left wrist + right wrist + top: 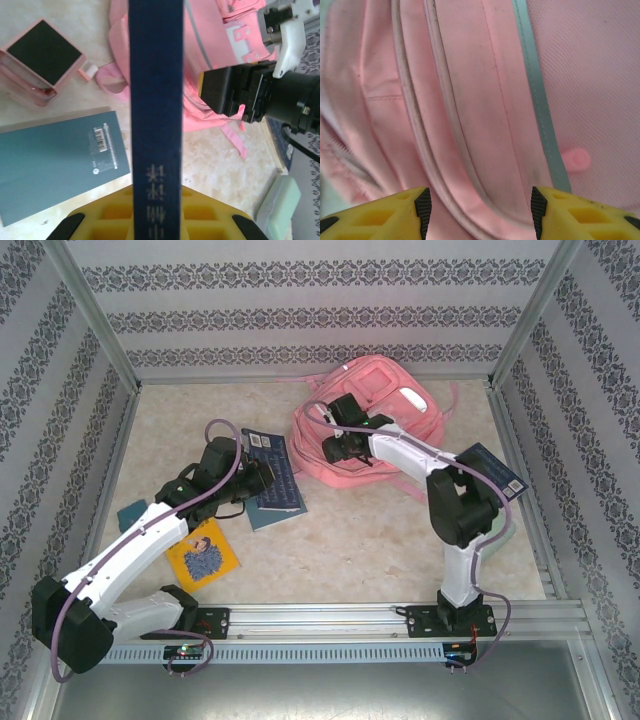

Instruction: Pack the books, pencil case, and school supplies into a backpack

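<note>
1. The navy book (155,100) is clamped edge-on in the left gripper (156,217). Its long axis runs straight away from the fingers, up the middle of the left wrist view. The far end points toward the backpack (210,45) and is cut off by the top of the frame. You can see white print on the edge close to the fingers.
2. The left pincer is closed on that book, with a yellow finger on each side of it.
3. The grey-teal book (55,165) lies flat on the table (215,165), just left of the held book. Its barcode corner is nearest the held book.
4. The pinkish-brown box (42,60) sits beyond the grey-teal book, beside a pink strap. A small white item (89,70) lies just beside it.
5. From above, you see the backpack lying flat at the far right-of-centre of the table, pockets up.
6. The right gripper (335,448) is over the backpack's near-left edge. Its fingers (395,215) stand apart, with a pink seam between them. You cannot tell whether they touch the fabric.
7. The yellow book (205,555) lies flat by the left arm. A second navy book (497,475) lies at the right.
</note>
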`<state>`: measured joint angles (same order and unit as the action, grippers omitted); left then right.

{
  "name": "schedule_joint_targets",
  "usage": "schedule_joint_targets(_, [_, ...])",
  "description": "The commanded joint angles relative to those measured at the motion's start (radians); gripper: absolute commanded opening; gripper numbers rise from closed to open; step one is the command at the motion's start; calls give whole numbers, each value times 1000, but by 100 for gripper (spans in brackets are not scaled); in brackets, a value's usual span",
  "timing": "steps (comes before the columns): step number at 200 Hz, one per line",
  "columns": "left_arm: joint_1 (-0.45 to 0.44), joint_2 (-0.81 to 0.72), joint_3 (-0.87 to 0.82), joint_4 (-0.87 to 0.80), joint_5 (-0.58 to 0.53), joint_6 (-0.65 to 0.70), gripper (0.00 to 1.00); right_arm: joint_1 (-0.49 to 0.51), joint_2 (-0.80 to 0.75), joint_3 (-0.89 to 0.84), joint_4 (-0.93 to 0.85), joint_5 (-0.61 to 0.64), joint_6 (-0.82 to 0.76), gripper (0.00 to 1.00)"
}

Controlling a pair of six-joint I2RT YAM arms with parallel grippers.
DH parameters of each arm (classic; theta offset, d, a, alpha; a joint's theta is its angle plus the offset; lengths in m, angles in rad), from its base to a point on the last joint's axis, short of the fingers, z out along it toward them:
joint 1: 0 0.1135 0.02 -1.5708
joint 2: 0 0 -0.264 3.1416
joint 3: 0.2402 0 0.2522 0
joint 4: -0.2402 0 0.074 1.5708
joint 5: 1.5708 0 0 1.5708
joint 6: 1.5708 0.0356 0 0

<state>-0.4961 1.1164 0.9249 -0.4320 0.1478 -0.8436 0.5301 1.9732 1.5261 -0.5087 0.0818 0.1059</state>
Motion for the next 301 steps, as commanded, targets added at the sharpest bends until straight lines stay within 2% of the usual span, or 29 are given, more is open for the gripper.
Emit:
schedule_joint_targets(1, [20, -17, 15, -46, -9, 41, 0, 17, 74, 86, -55, 96, -70, 57])
schedule_joint_targets(31, [30, -18, 22, -51, 11, 50, 0, 17, 157, 163, -73, 209, -104, 58])
schedule_joint_targets(58, [36, -12, 20, -44, 27, 50, 0, 16, 210, 196, -80, 223, -127, 53])
schedule_joint_targets(69, [36, -8, 18, -39, 34, 49, 0, 16, 225, 202, -89, 220, -123, 42])
schedule_joint_targets(85, [37, -2, 15, -20, 39, 49, 0, 16, 219, 196, -94, 198, -107, 20])
schedule_joint_targets(95, [38, 5, 15, -5, 42, 47, 0, 18, 201, 185, -90, 179, -101, 12])
schedule_joint_targets(104, [38, 17, 17, 7, 45, 44, 0, 21, 178, 178, -87, 170, -93, 0])
schedule_joint_targets(156, [40, 127, 57, 118, 83, 6, 0, 15, -10, 170, -79, 100, -44, 0])
schedule_joint_targets(199, [45, 234, 108, 243, 89, -51, 0, -28, -115, 210, -96, 2, 43, 0])
schedule_joint_targets(232, [44, 338, 149, 337, 93, -113, 0, -87, -163, 240, -92, -133, 148, 0])
schedule_joint_targets(260, [41, 447, 178, 518, 143, -180, 0, -132, -178, 266, -85, -255, 223, 0])
schedule_joint_targets(301, [19, 602, 279, 681, 154, -239, 0, -169, -192, 295, -78, -357, 302, 0])
